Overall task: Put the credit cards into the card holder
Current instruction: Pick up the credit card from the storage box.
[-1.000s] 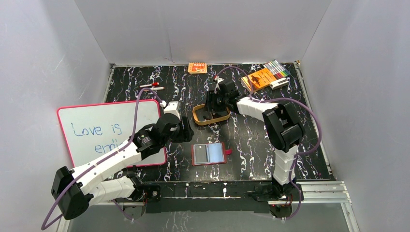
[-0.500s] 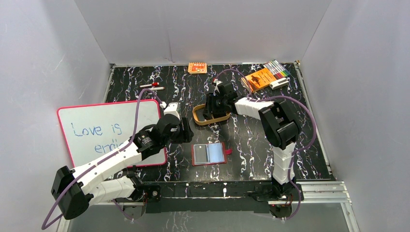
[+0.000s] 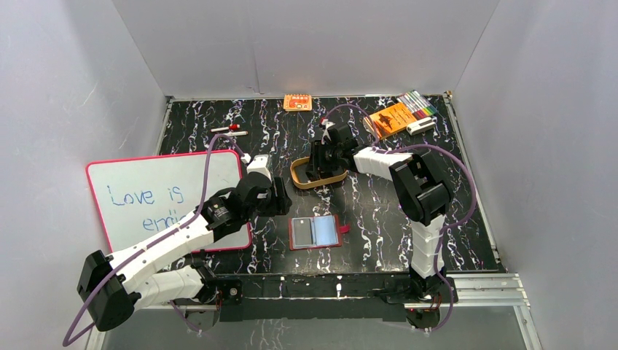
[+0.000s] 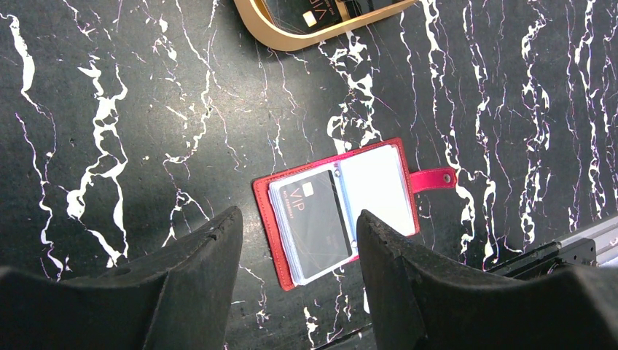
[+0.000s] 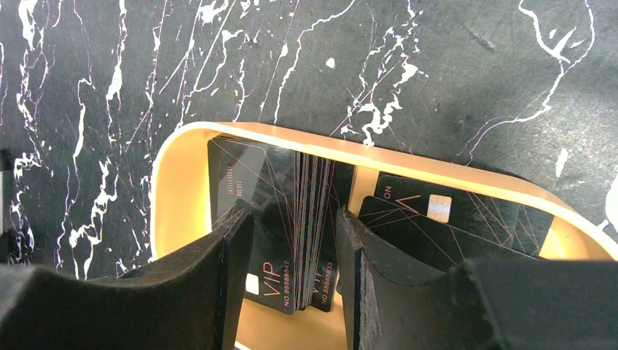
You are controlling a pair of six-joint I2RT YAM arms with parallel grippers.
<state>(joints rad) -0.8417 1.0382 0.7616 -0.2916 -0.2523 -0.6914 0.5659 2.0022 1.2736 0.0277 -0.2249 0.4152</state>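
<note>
Black marbled tabletop [image 3: 379, 211]; the card holder [image 4: 379, 189] lies open near its front edge, one dark card [image 4: 313, 219] pocketed. More credit cards [image 5: 313, 211] lie in the tan tray [image 5: 437, 169], the right gripper [image 5: 295, 219] straddling them, jaws apart: next, pinch one cleanly. The left gripper [image 4: 299, 219] hovers open and empty above the holder.

You have the card holder [image 3: 315, 232] lying open and flat on the worktop [image 3: 379, 211], near its front edge. It is a dark red wallet, and its snap tab [image 4: 433, 179] sticks out to one side. One clear page holds a black card [image 4: 313, 219] marked VIP. The facing page [image 4: 377, 191] looks pale, and you cannot tell whether anything sits in it. The other credit cards [image 5: 315, 211], black with thin line patterns, are in the tan tray [image 5: 171, 189]. A bunch lies fanned out, a VIP card [image 5: 255, 189] leans beside it, and a few lie flat and overlapping at the tray's other end.
</note>
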